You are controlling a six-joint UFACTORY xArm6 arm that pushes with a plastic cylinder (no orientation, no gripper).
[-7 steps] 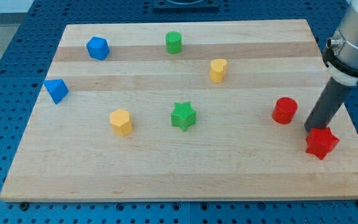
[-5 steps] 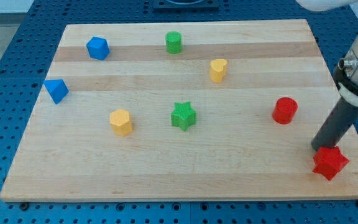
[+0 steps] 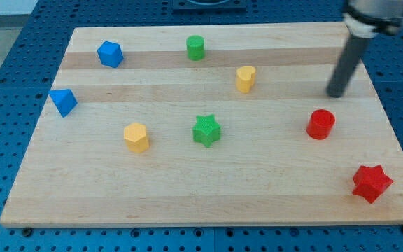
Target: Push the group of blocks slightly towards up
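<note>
My tip [image 3: 336, 95] is at the view's right, above and slightly right of the red cylinder [image 3: 320, 124], not touching it. A red star [image 3: 371, 183] lies near the board's bottom right corner, well below the tip. A green star [image 3: 206, 130] sits in the middle, a yellow hexagonal block [image 3: 136, 137] to its left. A yellow heart-shaped block [image 3: 245, 79] and a green cylinder [image 3: 196, 47] are nearer the view's top. A blue cube and a blue triangular block [image 3: 64, 102] are at the view's left.
The blocks lie on a wooden board [image 3: 271, 182] set on a blue perforated table [image 3: 5, 49]. The board's right edge runs close to the red star.
My tip has left the red star and moved up the view to above the red cylinder. The red star had slid down and right before that, and now rests.
</note>
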